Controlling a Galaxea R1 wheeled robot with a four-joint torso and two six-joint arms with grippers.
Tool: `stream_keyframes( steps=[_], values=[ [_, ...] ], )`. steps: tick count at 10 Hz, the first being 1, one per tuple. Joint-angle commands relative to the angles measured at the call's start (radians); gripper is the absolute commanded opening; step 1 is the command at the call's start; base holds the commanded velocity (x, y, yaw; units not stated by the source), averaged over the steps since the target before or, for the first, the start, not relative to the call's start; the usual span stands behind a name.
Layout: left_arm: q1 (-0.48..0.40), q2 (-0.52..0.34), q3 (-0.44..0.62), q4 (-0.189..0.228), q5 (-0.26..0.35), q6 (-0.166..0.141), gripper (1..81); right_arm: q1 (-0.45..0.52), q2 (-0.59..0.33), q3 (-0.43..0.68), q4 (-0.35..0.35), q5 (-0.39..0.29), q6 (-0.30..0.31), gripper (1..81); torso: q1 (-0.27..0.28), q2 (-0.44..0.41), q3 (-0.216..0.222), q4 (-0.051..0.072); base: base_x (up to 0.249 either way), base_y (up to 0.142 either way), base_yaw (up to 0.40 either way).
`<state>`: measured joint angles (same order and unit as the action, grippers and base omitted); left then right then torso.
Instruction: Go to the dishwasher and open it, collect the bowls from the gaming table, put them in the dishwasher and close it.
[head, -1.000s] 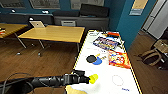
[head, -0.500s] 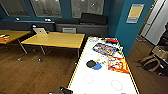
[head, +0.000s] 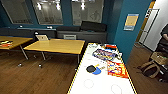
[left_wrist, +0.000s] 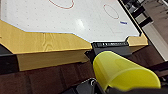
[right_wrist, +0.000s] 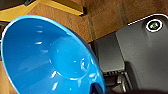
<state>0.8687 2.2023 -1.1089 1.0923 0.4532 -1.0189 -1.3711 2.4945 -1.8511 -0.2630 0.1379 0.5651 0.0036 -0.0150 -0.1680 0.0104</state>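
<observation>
The left gripper is clamped on a yellow bowl, and the gaming table sits just past it, with its white top and yellow edge close by. The right gripper has a blue bowl pinched by the rim, over wooden floor. From the head cam, the table stretches ahead with game boards and paddles on it.

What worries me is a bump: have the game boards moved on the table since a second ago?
No. The game boards stay at the far end of the gaming table; the camera itself moved.
</observation>
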Motion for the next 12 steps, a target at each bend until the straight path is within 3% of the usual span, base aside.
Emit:
stream_keyframes(
  steps=[1, 6, 9, 10, 12],
  values=[
    [-0.020, 0.018, -0.067, 0.020, -0.039, 0.054, 1.0, 0.040, -0.024, 0.001, -0.019, -0.030, 0.002, 1.0, 0.000, 0.000, 0.000, 0.000, 0.000, 0.000, 0.000],
    [0.072, 0.053, -0.190, 0.020, -0.077, 0.094, 1.0, 0.029, 0.031, -0.089, -0.024, -0.037, -0.001, 1.0, 0.001, 0.001, -0.002, 0.000, -0.056, 0.000, 0.000],
    [0.146, 0.096, -0.293, 0.029, -0.162, 0.100, 1.0, 0.025, 0.052, -0.124, -0.025, -0.040, -0.002, 1.0, -0.002, -0.001, -0.001, 0.000, -0.140, 0.000, 0.000],
    [0.167, 0.113, -0.324, 0.031, -0.171, 0.106, 1.0, 0.022, 0.069, -0.154, -0.025, -0.041, -0.002, 1.0, -0.002, -0.001, 0.028, 0.000, -0.149, 0.000, 0.000],
    [0.200, 0.142, -0.382, 0.031, -0.179, 0.120, 1.0, 0.016, 0.103, -0.198, -0.027, -0.043, -0.005, 1.0, -0.002, -0.001, 0.045, 0.000, -0.158, 0.000, 0.000]
  ],
)
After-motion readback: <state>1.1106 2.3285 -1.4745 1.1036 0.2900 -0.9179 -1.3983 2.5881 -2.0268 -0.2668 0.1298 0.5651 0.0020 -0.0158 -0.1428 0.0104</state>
